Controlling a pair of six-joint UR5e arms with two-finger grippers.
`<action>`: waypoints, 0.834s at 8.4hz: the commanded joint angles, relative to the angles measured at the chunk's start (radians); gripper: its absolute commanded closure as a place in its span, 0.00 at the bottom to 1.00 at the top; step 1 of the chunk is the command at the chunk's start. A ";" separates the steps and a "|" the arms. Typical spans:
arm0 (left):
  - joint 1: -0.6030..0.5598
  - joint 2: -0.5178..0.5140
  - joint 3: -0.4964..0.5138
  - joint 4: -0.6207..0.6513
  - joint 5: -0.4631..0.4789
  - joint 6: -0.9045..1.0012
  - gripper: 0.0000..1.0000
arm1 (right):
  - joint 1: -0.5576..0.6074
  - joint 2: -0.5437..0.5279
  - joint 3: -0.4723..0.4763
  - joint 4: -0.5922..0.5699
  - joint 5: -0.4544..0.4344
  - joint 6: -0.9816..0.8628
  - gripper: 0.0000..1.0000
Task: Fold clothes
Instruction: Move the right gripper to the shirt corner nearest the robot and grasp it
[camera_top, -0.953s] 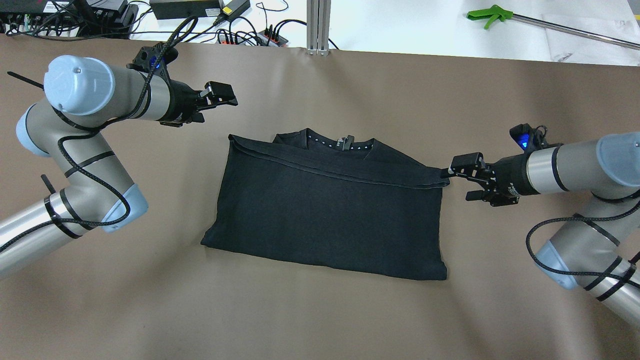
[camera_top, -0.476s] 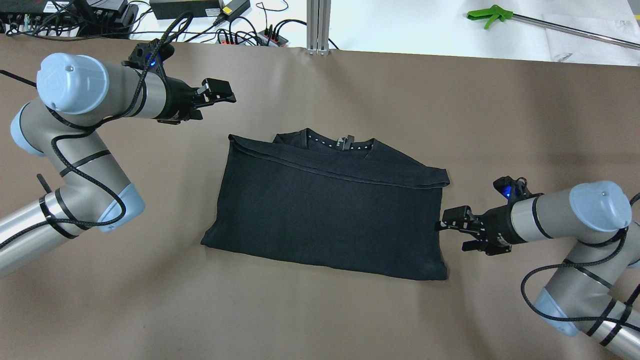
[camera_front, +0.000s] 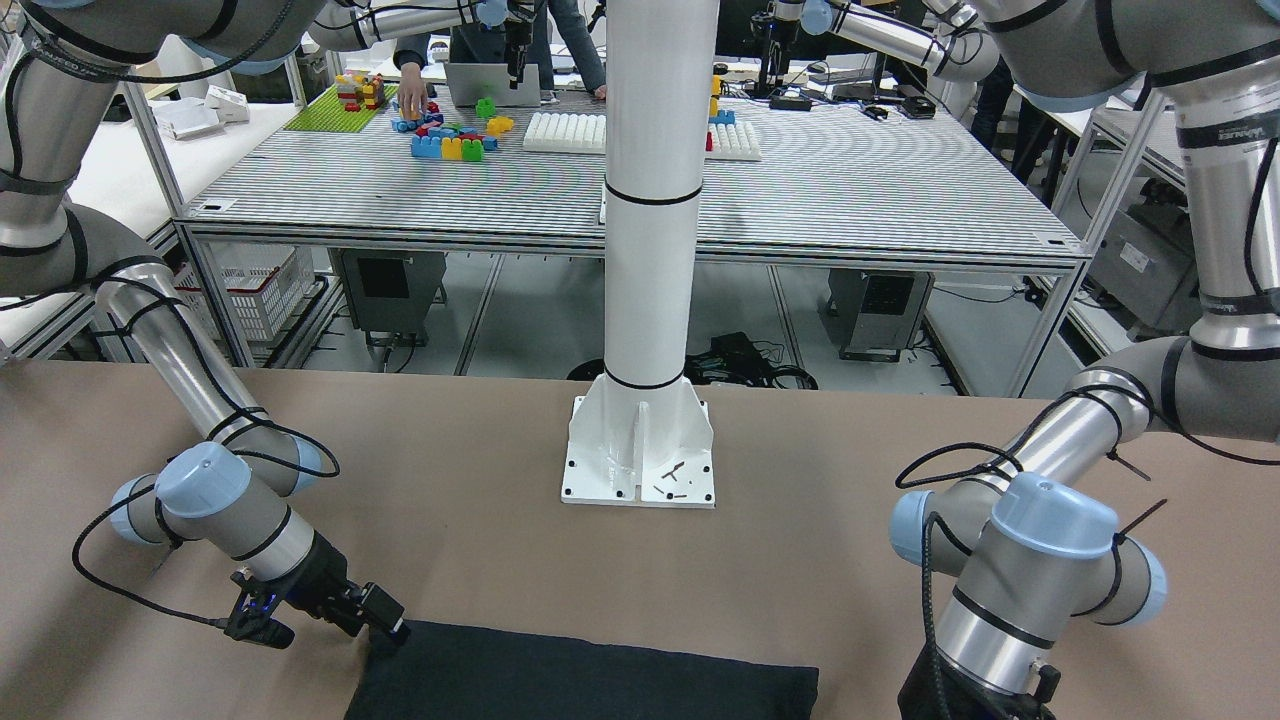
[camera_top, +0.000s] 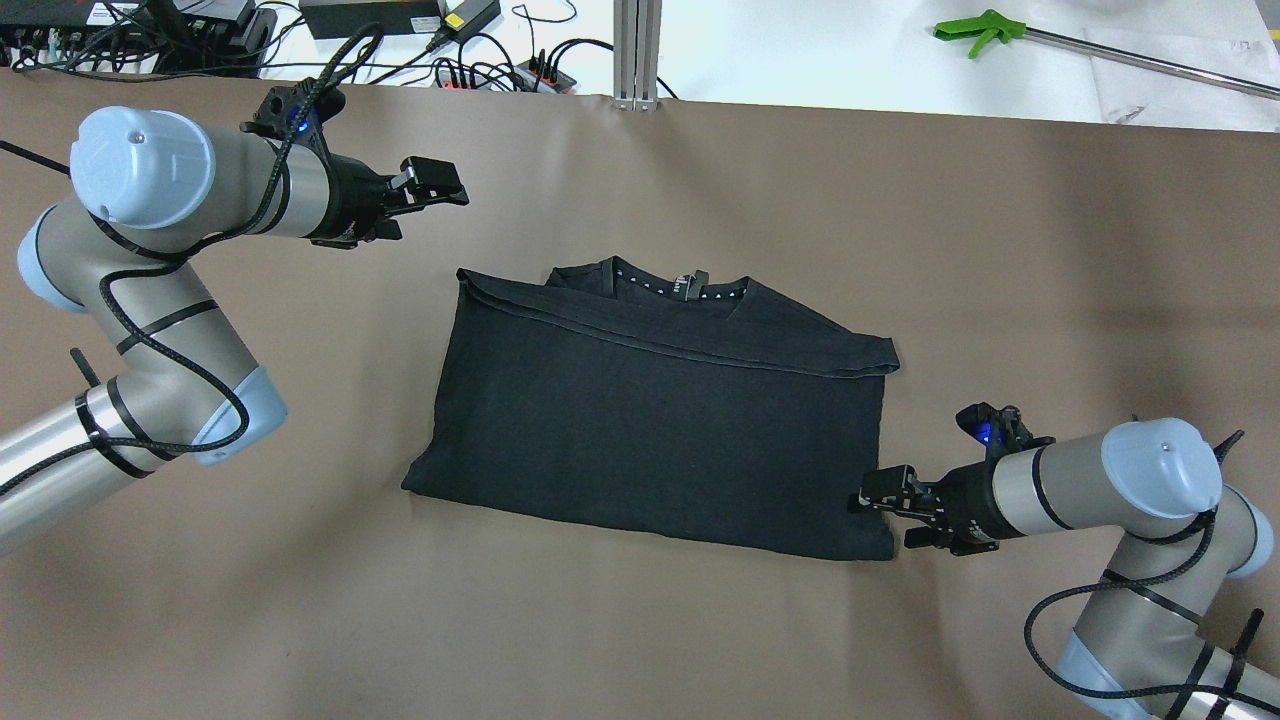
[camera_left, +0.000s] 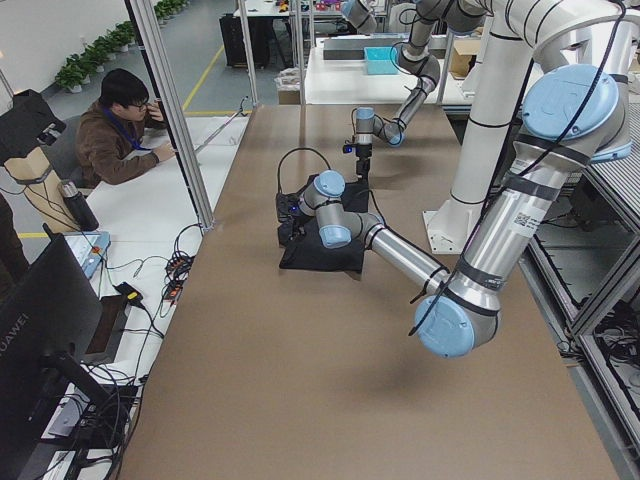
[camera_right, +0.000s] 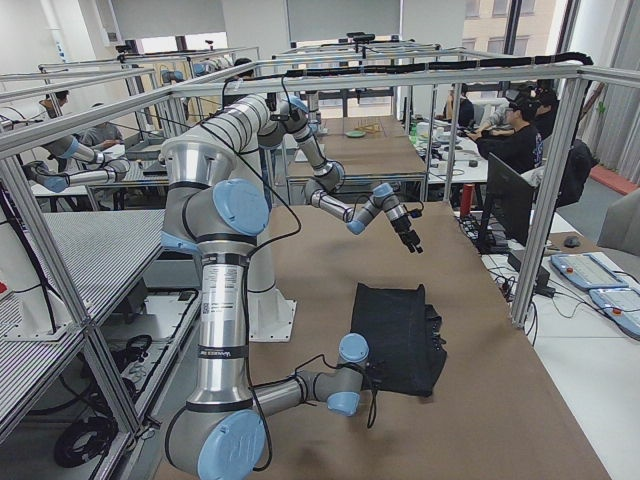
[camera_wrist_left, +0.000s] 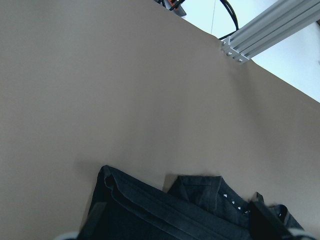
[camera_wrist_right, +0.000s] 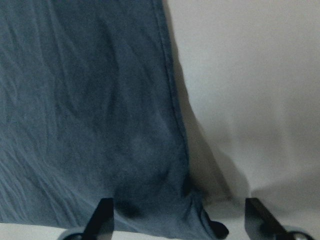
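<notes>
Showing brown table (camera_top: 640, 630) bearing the clothes (camera_top: 650, 430) at its middle, folded flat, collar toward far edge. Locates right gripper (camera_top: 868, 497) at the garment's near right corner, fingers spread, corner seen between them. Locates left gripper (camera_top: 440, 185) beyond far left corner, clear of cloth, fingers spread.

A wide table (camera_top: 640, 640) covered in smooth brown sheeting is carrying a thin black fabric garment (camera_top: 650, 430), which is lying flat near the middle, folded into a rough rectangle. A white pedestal base (camera_front: 640, 455) is standing at the robot's side.
</notes>
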 joint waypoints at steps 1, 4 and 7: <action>0.000 0.018 0.000 0.000 0.011 0.000 0.00 | -0.049 -0.006 -0.002 -0.001 -0.101 0.014 0.59; 0.000 0.028 0.000 -0.002 0.009 0.000 0.00 | -0.051 -0.002 0.018 -0.001 -0.088 0.008 1.00; -0.003 0.031 -0.001 -0.003 0.009 0.000 0.00 | -0.054 -0.006 0.079 -0.003 -0.057 0.017 1.00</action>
